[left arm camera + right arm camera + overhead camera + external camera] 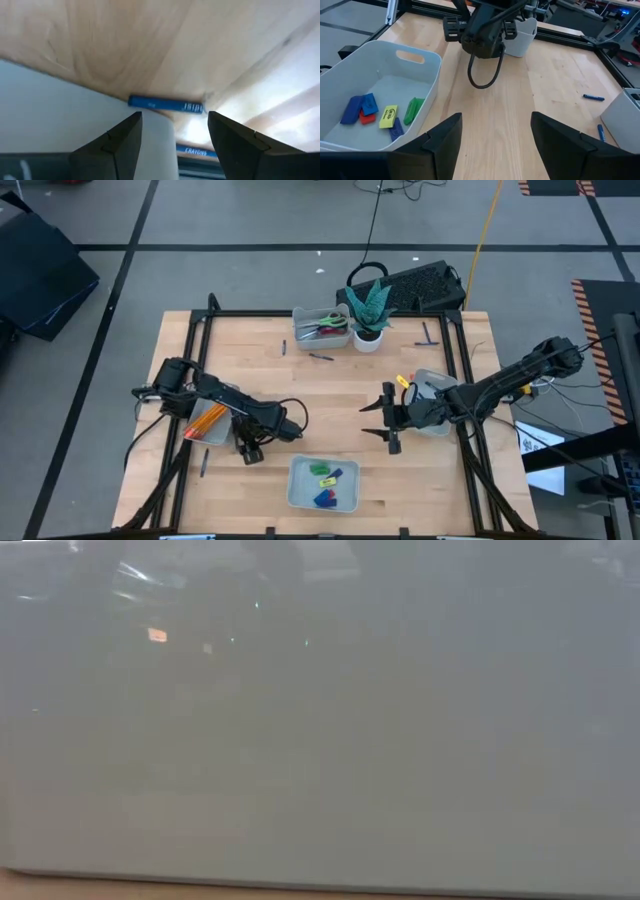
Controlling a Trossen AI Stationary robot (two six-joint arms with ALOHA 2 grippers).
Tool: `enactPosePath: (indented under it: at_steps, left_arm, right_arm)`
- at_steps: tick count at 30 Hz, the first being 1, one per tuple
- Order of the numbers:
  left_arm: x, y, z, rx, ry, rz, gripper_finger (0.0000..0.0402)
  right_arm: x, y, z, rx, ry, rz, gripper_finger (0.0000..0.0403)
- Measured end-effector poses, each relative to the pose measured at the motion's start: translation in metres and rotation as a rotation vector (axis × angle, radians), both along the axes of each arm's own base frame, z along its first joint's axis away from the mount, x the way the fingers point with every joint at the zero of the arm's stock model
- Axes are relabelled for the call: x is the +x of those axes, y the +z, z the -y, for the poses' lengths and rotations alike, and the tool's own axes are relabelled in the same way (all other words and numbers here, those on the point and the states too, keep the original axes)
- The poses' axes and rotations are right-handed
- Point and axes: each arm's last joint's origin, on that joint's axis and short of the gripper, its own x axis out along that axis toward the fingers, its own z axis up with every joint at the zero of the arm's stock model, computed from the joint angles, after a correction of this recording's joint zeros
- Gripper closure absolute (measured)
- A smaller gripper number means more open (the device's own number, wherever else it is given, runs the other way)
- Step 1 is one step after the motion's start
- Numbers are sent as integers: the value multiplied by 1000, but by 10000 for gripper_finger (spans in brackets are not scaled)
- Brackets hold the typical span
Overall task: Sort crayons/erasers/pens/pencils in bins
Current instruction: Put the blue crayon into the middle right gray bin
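The eraser bin [322, 483] sits at the near edge of the table [330, 395], and everything else is placed from it. It holds the erasers [325, 476]: chunky blocks in blue, green, yellow and red, lying loose on its floor, which suggests that sort is largely done.

Just left of that bin, the left gripper [250, 448] hangs low over the wood beside the pencil bin [208, 425], where the orange pencils [204, 421] lie in a bundle. Its fingers [122, 145] stand apart with nothing between them. Ahead of them a short dark blue crayon [166, 104] lies flat against that bin's wall, so the low, open pose looks set for picking it up.

Right of the eraser bin and a little farther back, the right gripper [388, 420] hovers with its jaws spread wide and empty, apparently waiting beside a third bin [436, 398].

Farther back, loose pens [321, 357] lie on the bare wood, unsorted. Beyond them, at the far edge, the fourth bin [320, 328] holds scissors [325, 328], next to a potted plant [368, 315].
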Motion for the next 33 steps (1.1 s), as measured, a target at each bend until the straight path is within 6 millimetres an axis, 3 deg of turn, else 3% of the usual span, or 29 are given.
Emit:
enactPosePath:
  at_steps: [10,21,33]
  left_arm:
    - [-7,-3,11,-99,20,-32,172]
    - [2,-6,14,-109,-4,69,172]
    - [27,24,18,-6,-41,165,172]
  right_arm:
    - [0,0,0,1,2,-2,172]
    - [0,0,0,2,2,-1,172]
    - [0,0,0,0,0,0,172]
